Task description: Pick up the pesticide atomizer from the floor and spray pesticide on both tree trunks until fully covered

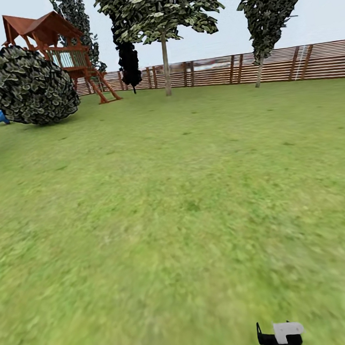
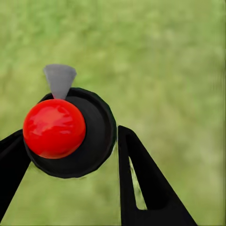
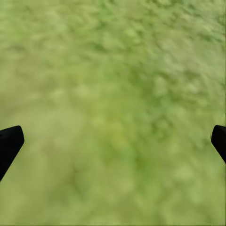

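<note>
1. Left wrist view: left pincer (image 2: 70, 155) clamps the pesticide atomizer (image 2: 70, 134), its red ball facing the camera, above blurred lawn (image 2: 179, 56).
2. Head view: two trees (image 1: 159, 12) stand far ahead by the fence (image 1: 288, 64).
3. Right wrist view: right pincer (image 3: 113, 141) is spread wide and holds nothing.

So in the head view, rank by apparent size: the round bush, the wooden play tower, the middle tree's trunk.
1. Round bush, though it stands nearer the camera.
2. Wooden play tower, partly hidden behind the bush.
3. Middle tree's trunk, thinnest.
</note>
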